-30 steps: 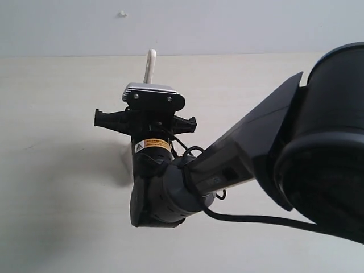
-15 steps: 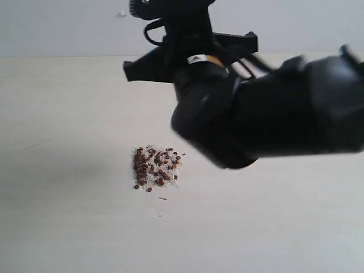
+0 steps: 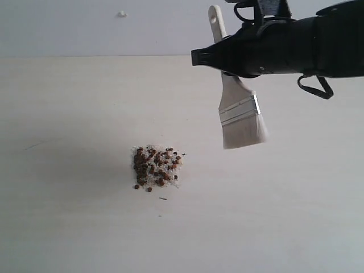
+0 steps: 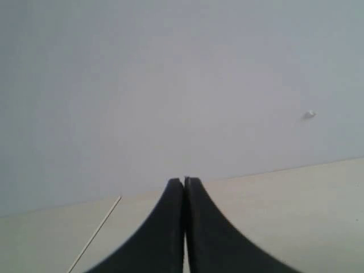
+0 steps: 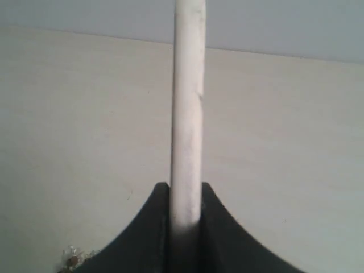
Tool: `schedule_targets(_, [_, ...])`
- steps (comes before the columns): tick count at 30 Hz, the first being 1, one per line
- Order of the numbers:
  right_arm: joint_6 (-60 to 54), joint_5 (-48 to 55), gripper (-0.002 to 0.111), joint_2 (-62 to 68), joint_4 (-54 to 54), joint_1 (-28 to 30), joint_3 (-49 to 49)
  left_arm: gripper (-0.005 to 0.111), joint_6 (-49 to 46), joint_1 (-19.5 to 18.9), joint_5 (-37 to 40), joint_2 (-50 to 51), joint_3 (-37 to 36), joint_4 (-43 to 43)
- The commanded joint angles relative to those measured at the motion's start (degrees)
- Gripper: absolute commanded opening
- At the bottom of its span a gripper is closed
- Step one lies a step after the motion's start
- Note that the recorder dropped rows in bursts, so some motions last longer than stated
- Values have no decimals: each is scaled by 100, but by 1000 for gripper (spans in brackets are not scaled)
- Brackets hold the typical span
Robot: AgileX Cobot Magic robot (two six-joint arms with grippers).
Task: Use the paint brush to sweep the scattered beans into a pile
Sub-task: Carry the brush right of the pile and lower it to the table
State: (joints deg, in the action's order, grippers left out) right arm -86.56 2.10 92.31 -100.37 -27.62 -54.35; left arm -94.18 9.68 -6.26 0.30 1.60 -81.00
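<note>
- Right gripper (image 5: 185,196) is clamped on the paint brush (image 3: 241,116) handle, bristles hanging down over the table (image 3: 68,114).
- The beans (image 3: 155,168) sit piled (white crumbs mixed in), apart from the bristles.
- Left gripper (image 4: 183,190): fingers pressed together, empty.

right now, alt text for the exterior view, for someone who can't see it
The right gripper holds the paint brush by its handle, bristles down, apart from the beans. The beans lie in one small pile, mixed with white crumbs, on the pale table.
</note>
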Motion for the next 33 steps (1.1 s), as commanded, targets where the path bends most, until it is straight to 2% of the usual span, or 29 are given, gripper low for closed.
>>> schedule_targets(1, [-68, 722, 0, 234, 554, 828, 9, 0, 18, 33, 40, -30, -25, 1])
schedule_targets(3, [-68, 1032, 0, 370, 957, 1098, -39, 0, 18, 33, 40, -30, -25, 1])
schedule_targets(6, [91, 1565, 0, 600, 2110, 1423, -213, 0, 18, 33, 40, -30, -25, 1])
schedule_targets(8, [604, 2148, 0, 778, 3352, 1593, -490, 0, 18, 33, 40, -30, -25, 1])
schedule_targets(11, [2131, 3136, 0, 1041, 5437, 1712, -1118, 0, 18, 33, 40, -30, -25, 1])
schedule_targets(13, [3772, 3748, 0, 1264, 6699, 1709, -1667, 0, 18, 33, 40, -30, -25, 1])
schedule_targets(16, [5478, 4932, 0, 1631, 7508, 1709, -2426, 0, 18, 33, 40, -30, -25, 1])
schedule_targets(19, [6028, 5358, 0, 1815, 7300, 1709, -2664, 0, 18, 33, 40, -30, -25, 1])
schedule_targets(23, [6220, 4531, 0, 1841, 6057, 1709, -2161, 0, 18, 33, 40, -30, -25, 1])
schedule_targets(28, [5151, 4032, 0, 1854, 3937, 1698, -1213, 0, 18, 33, 40, -30, -25, 1])
schedule_targets(33, [4920, 3832, 0, 1854, 3551, 1698, -547, 0, 18, 33, 40, -30, -25, 1])
